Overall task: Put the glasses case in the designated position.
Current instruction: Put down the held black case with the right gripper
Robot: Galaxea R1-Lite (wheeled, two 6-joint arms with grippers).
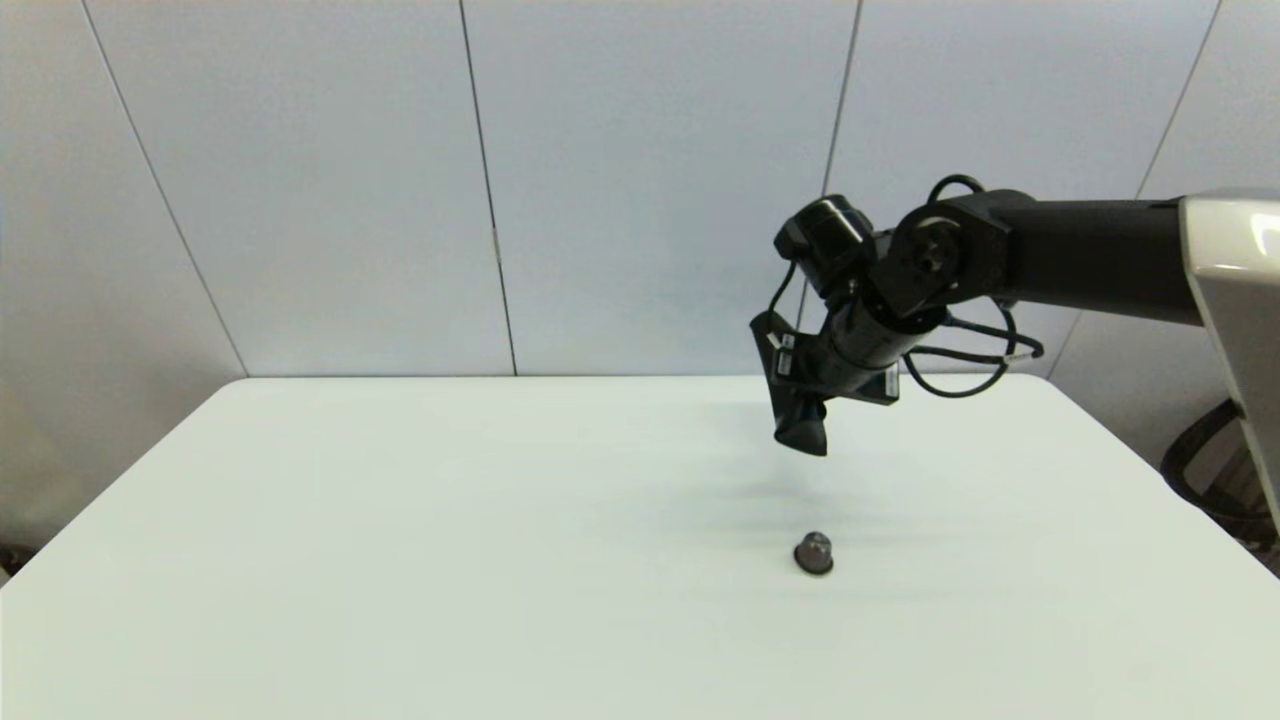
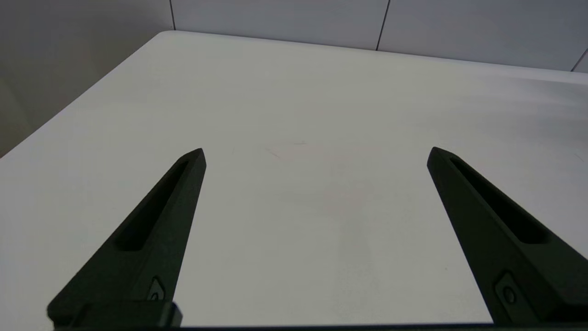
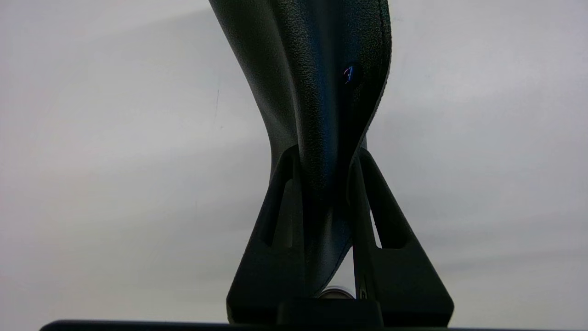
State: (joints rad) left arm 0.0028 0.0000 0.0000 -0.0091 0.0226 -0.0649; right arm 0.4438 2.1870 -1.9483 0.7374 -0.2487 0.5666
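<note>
Table: a white table (image 1: 400, 560) fills the lower part of the head view, with pale wall panels (image 1: 650, 180) behind it; its top looks bare apart from one small knob.

Right arm: the black right arm (image 1: 1050, 255) reaches in from the right side and bends down over the far right part of the table.

Right gripper: the right gripper (image 1: 800, 425) hangs in the air above the table, pointing down and toward the robot's left. In the right wrist view its two black fingers (image 3: 280, 216) are drawn close together and pinch the glasses case between them.

Glasses case: the glasses case (image 3: 321, 92) is a black, grained, leather-like pouch. It is held off the table in the right gripper and extends out past the fingertips, widening away from them. A tiny snap dot (image 3: 348, 73) shows on its face. In the head view only a dark rounded end shows below the gripper.

Left gripper: the left gripper (image 2: 317, 154) is out of the head view. In its own wrist view its two long black fingers (image 2: 156, 216) stand wide apart over bare tabletop, with nothing between them.

Knob: a small grey dome-shaped knob (image 1: 814, 553) sits on the table nearer the robot than the right gripper, almost under it and apart from it.
</note>
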